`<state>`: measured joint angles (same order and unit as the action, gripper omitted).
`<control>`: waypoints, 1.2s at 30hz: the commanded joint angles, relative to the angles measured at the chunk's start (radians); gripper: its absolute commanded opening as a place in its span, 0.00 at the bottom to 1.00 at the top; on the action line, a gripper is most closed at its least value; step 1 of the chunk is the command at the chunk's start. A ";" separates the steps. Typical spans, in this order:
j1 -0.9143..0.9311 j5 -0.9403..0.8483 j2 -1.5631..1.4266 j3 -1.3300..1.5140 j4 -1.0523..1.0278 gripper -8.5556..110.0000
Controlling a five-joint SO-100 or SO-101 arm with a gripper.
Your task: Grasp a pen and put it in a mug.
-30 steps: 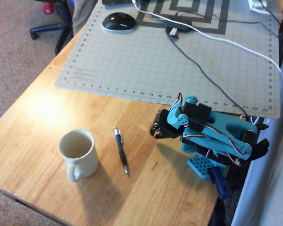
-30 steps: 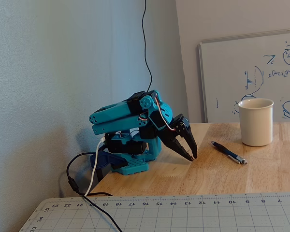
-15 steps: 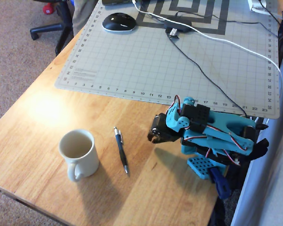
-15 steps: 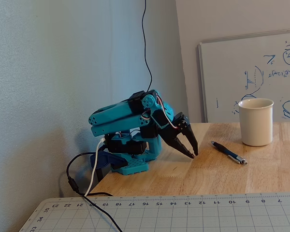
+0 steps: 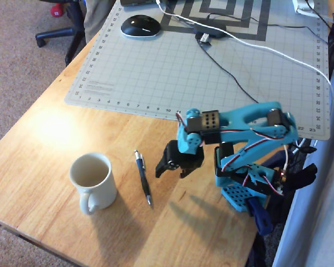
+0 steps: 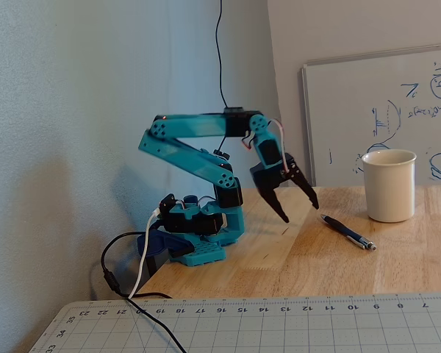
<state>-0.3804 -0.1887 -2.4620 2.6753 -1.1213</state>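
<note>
A thin dark pen [image 5: 143, 177] [image 6: 347, 232] with a silvery end lies flat on the wooden table, just right of the mug in the overhead view. The cream-white mug [image 5: 92, 181] [image 6: 389, 184] stands upright with its handle toward the table's near edge. My teal arm is raised, and its black gripper [image 5: 168, 168] [image 6: 300, 208] hangs open above the table, a short way right of the pen in the overhead view. Nothing is between its fingers.
A grey cutting mat [image 5: 200, 72] covers the far half of the table, with a black mouse [image 5: 140, 25] and black and white cables [image 5: 250, 44] on it. The arm's base [image 5: 250, 192] sits at the right table edge. A whiteboard [image 6: 382, 110] leans behind the mug.
The arm has unfolded from its low crouch and lifted. The gripper rose off the table, moved toward the pen, and its jaws have spread open.
</note>
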 commanded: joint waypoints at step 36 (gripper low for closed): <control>0.092 -0.011 0.983 -0.761 0.031 0.22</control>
<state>-0.3145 -0.1887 -1.4696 1.9819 -1.0983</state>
